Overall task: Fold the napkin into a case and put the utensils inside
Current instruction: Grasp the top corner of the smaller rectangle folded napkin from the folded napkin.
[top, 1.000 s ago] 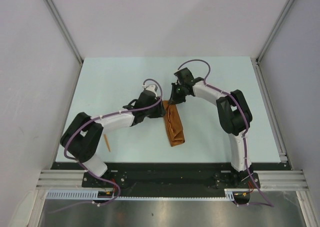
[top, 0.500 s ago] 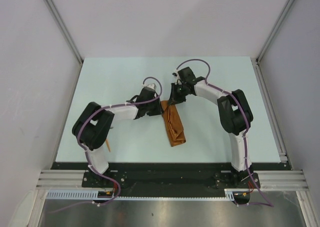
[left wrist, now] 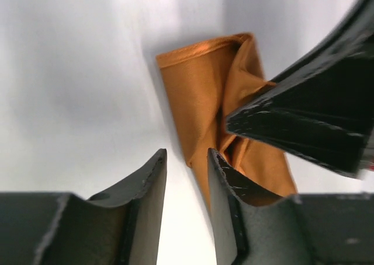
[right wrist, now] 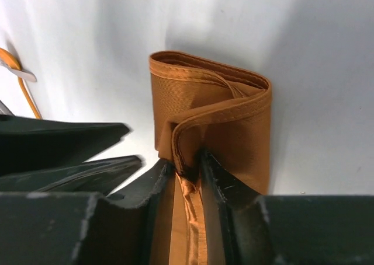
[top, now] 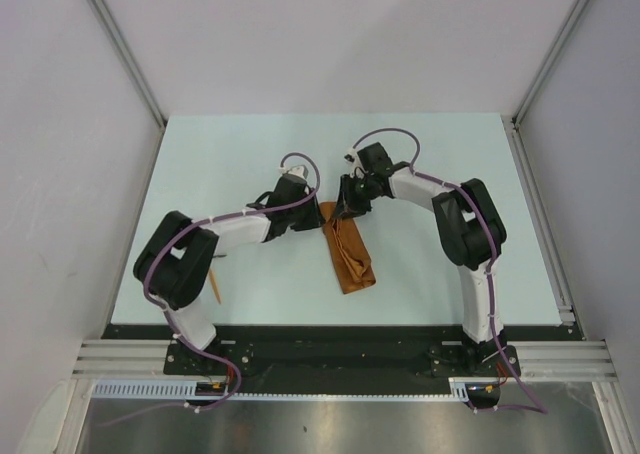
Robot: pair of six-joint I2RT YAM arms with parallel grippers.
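Observation:
The rust-orange napkin (top: 350, 254) lies mid-table as a narrow folded case, its long axis running near to far. My right gripper (top: 343, 209) is at its far end. In the right wrist view the right gripper (right wrist: 187, 160) has its jaws slightly apart, with a raised fold of the napkin (right wrist: 234, 125) standing loosely between them. My left gripper (top: 312, 217) is just left of that same end, open, and in the left wrist view the left gripper (left wrist: 187, 171) shows the napkin's edge partly between its jaws. Of the utensils, one slim orange stick (top: 213, 285) lies by the left arm.
The pale table (top: 250, 154) is fenced by grey walls and metal rails (top: 540, 204). The two grippers are close together; the right gripper's dark fingers (left wrist: 310, 119) fill the right of the left wrist view.
The left gripper has moved closer to the napkin's far end and its jaws have narrowed. The right gripper has parted its jaws around the cloth fold. The napkin's near end has shifted slightly right.

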